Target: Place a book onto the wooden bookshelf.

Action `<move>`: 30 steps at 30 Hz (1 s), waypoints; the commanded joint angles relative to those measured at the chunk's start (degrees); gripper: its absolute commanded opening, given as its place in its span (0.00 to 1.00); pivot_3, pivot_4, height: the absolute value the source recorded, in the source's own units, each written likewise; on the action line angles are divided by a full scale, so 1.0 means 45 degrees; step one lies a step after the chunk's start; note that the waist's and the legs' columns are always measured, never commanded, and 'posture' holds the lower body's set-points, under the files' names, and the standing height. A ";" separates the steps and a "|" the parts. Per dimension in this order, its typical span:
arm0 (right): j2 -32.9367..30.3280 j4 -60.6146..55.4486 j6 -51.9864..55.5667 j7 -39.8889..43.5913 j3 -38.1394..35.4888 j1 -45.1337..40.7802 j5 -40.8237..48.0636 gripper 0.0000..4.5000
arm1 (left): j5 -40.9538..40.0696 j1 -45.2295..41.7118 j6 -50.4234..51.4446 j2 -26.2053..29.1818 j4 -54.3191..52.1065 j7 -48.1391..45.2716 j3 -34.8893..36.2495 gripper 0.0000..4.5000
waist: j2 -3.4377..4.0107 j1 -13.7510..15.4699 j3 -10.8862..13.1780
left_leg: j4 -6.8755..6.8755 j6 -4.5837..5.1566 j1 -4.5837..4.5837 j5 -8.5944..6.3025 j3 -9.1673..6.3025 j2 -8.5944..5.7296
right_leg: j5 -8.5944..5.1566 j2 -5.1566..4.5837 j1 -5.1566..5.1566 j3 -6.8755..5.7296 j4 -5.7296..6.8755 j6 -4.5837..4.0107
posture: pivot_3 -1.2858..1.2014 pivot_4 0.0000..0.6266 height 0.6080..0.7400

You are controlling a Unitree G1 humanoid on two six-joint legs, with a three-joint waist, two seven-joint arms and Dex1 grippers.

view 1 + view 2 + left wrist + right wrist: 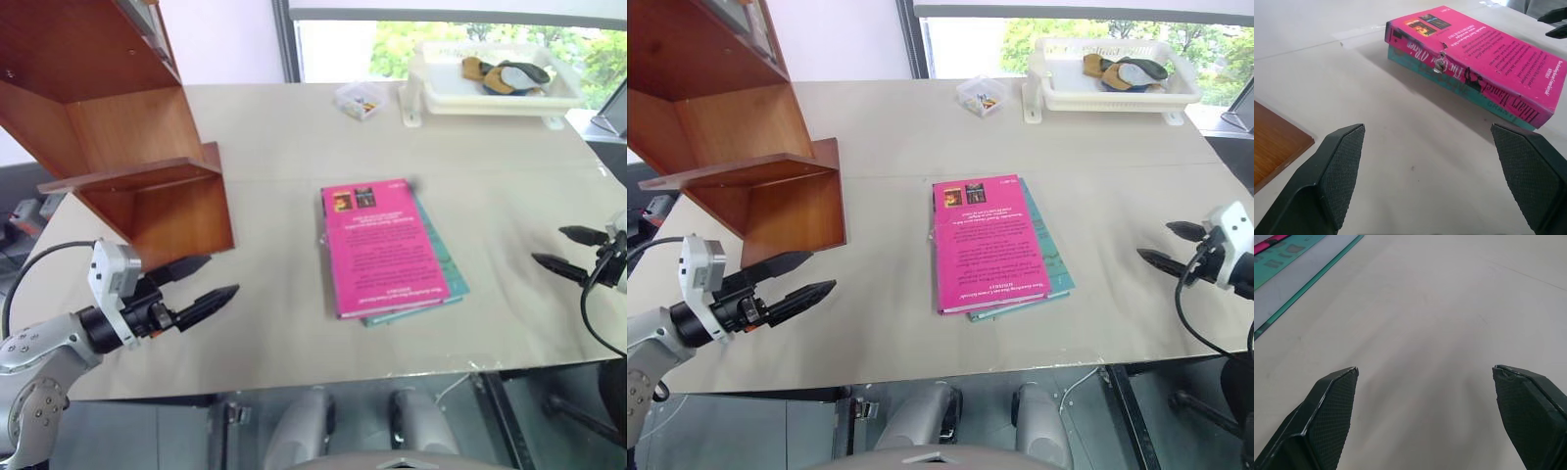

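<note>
The pink book (380,247) lies flat in the middle of the table, back cover up, stacked on a teal-blue book (449,279); its lettered spine (1469,78) faces my left gripper. The wooden bookshelf (118,117) stands at the table's left rear, reddish-brown with open compartments. My left gripper (208,280) hovers open in front of the shelf, left of the book and apart from it, with nothing between its fingers (1337,171). Near the table's right edge, my right gripper (566,251) is open and empty, pointing toward the books over bare tabletop.
A white tray (490,93) with dark and yellow items sits at the back right. A small clear box (360,99) lies beside it. The teal book's edge (1298,286) shows in the right wrist view. Bare tabletop lies between each gripper and the books.
</note>
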 commanded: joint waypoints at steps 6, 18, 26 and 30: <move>-0.0351 -0.0553 -0.0144 -0.0003 -0.0580 0.0280 0.0281 1.00 | 0.0211 -0.0404 -0.0279 0.0218 0.0226 -0.0124 -0.0254 0.98 | 0.0000 -0.0009 0.0000 | 0.0000 0.0000 0.0001 0.0000 0.0004 0.0000 | 0.0000 0.0002 0.0000 0.0003 0.0000 0.0000 | 0.52 0.24 1.00; -0.0294 -0.1276 0.0155 0.0257 -0.0806 0.0761 0.0839 1.00 | -0.0610 -0.1555 0.0255 -0.0458 0.0276 -0.0155 -0.1628 0.98 | 0.0006 0.0040 -0.0003 | 0.0000 0.0000 0.0000 0.0000 0.0003 0.0000 | 0.0000 0.0004 0.0000 0.0003 0.0000 0.0001 | 0.52 0.24 1.00; -0.0560 -0.4482 0.1701 0.2126 -0.2224 0.2910 0.3217 1.00 | -0.2420 -0.5047 0.3254 -0.2330 0.2966 0.0850 -0.3591 0.98 | 0.0009 0.0031 -0.0004 | 0.0014 0.0002 -0.0001 0.0001 -0.0038 -0.0010 | 0.0030 0.0053 0.0015 -0.0022 0.0013 0.0052 | 0.52 0.24 1.00; -0.0946 -0.6907 0.3765 0.2853 -0.3575 0.4531 0.5162 1.00 | -0.3192 -0.6932 0.5556 -0.2847 0.5009 0.1555 -0.3902 0.98 | 0.0020 0.0005 -0.0008 | 0.0020 0.0002 -0.0001 0.0002 -0.0064 -0.0012 | 0.0030 0.0061 0.0024 -0.0041 0.0022 0.0054 | 0.52 0.24 1.00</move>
